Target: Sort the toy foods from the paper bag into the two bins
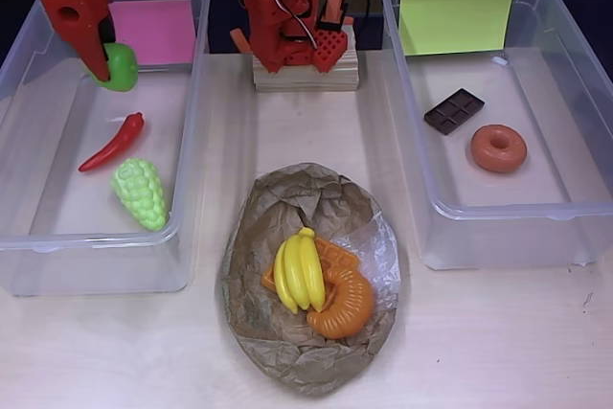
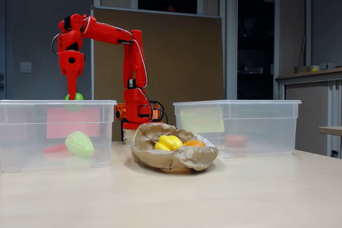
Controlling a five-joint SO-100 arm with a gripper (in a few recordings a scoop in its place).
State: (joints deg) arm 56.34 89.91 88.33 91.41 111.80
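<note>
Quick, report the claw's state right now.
Claw: shut on the green apple, held above the pink-labelled bin.

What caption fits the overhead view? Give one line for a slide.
Red gripper holds a green apple over the pink-labelled bin; bananas wait in the paper bag.

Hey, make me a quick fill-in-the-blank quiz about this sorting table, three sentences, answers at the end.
1. The claw holds the green apple over the bin with the ____ label.
2. The chocolate bar and the ____ lie in the bin with the yellow-green label.
3. In the paper bag, the yellow bananas lie beside the orange ____.

Answers: pink; donut; croissant
</note>
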